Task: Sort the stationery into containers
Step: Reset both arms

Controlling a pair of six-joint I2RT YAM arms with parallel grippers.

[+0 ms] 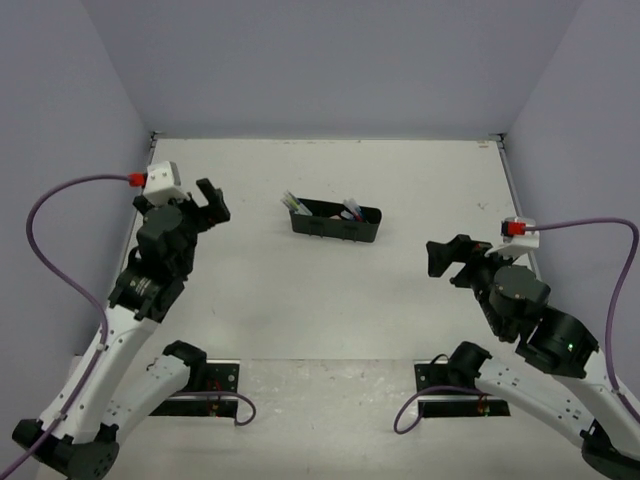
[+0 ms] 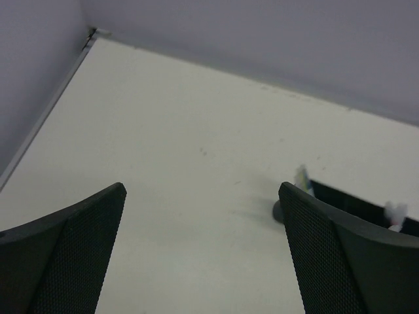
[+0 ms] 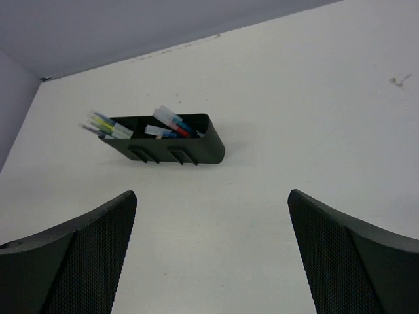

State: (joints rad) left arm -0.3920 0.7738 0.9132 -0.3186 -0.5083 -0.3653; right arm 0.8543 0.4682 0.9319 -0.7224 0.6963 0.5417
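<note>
A long black tray (image 1: 336, 224) stands at the middle of the white table, seen also in the right wrist view as the tray (image 3: 196, 149). Several pens (image 3: 108, 126) poke out of its left end, and more pens (image 3: 171, 123) in blue and red lie toward its right end. In the left wrist view only part of the tray shows behind the right finger. My left gripper (image 1: 212, 203) hovers left of the tray, open and holding nothing. My right gripper (image 1: 447, 259) is to the tray's right, open and holding nothing. No eraser shows.
Grey walls close the table at the back and both sides; a metal strip (image 2: 39, 124) runs along the left edge. Two black base plates (image 1: 205, 378) (image 1: 440, 378) sit at the near edge, with purple cables (image 1: 60, 260) looping beside each arm.
</note>
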